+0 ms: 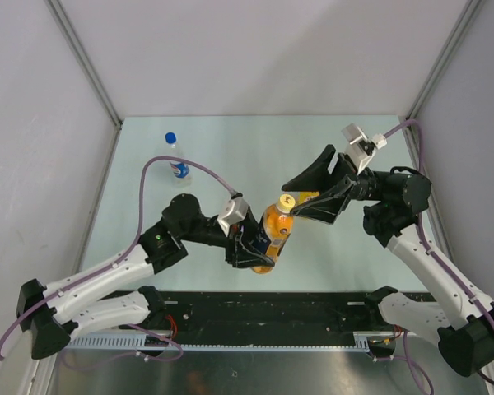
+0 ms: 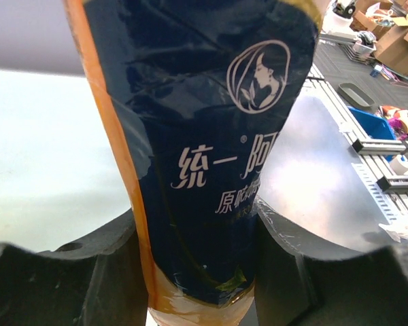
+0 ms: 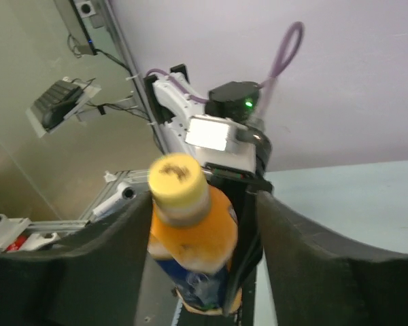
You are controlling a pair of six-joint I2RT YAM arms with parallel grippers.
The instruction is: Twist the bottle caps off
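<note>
Label on the orange bottle [image 2: 211,136], left wrist view: dark navy wrap w/ white print. There's an oval logo of a woman's head in profile, and below it large chars "统一" then "阿", cut off at the label's curve. A smaller 2nd line starts "原味"; the rest is unreadable. Orange liquid shows down the frame-left edge and under the wrap.

Top view: orange bottle [image 1: 273,234] sits at frame ctr, tilted, w/ its yellow cap [image 1: 287,201] on and pointing up-right. Left end effector [image 1: 259,247] pinches its lower body; in the wrist view both pads of the left end effector [image 2: 197,265] press the label's sides.

Right end effector [image 1: 300,197] is spread, one finger on each side of the cap. Right wrist view: yellow cap [image 3: 177,178] has a dark mark on top, too blurred to read. Fingers flank the neck, w/ a gap on the frame-right side.

Water bottle [image 1: 177,160] stands upright at upper left on the counter [image 1: 230,148], well apart. It has a blue cap [image 1: 170,137] and a blue label, its text too small to read.
</note>
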